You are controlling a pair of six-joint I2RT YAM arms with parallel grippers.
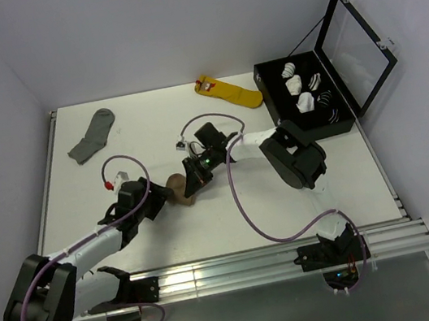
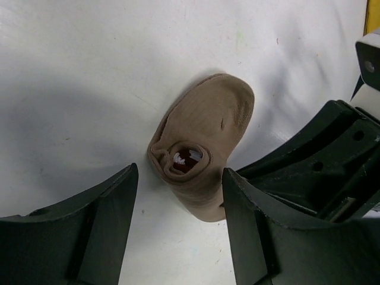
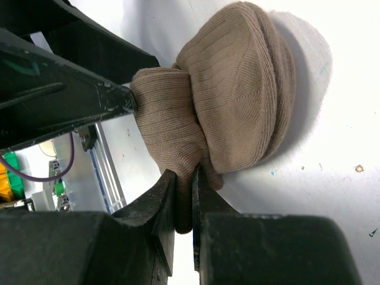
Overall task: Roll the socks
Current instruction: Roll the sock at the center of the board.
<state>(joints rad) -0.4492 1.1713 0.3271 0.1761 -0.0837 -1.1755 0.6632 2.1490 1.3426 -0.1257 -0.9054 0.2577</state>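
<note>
The tan-brown sock (image 1: 178,189) lies bunched into a partial roll mid-table, between the two grippers. In the left wrist view the sock (image 2: 208,130) shows a hollow with its dark red and white cuff (image 2: 187,159) tucked inside. My left gripper (image 2: 181,199) stands open with the roll's near end between its fingertips, and its right finger (image 2: 249,219) is against the fabric. My right gripper (image 3: 184,187) is shut on a fold of the sock (image 3: 237,95), pinched thin between its fingers. In the top view the right gripper (image 1: 193,180) meets the sock from the right and the left gripper (image 1: 161,200) from the left.
A plain grey sock (image 1: 93,136) lies at the back left and a yellow sock (image 1: 228,92) at the back centre. A black box (image 1: 276,109) with its lid (image 1: 355,42) raised holds several rolled socks at the back right. A small white-and-red connector sits on the left arm's cable.
</note>
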